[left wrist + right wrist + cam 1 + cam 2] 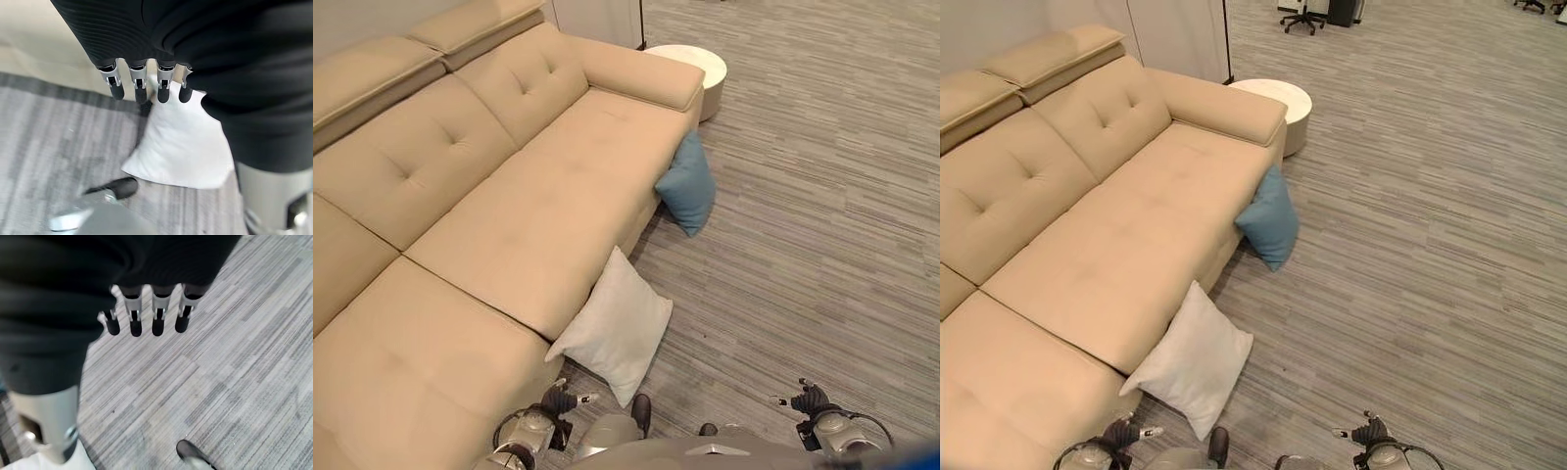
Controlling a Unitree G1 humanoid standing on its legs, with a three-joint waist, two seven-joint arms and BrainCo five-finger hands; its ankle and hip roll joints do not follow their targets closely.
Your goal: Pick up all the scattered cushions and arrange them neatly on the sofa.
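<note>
While unheld, cushions against sofa

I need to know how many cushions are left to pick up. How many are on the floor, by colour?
White cushion, leaning on the sofa front: 1
Blue cushion, leaning on the sofa near its armrest: 1
Total: 2

Silver dark-tipped fingers, ribbed black covers.

No legible text, labels, numbers or signs observed. Sofa, white cushion and blue cushion surfaces are unmarked.
</note>
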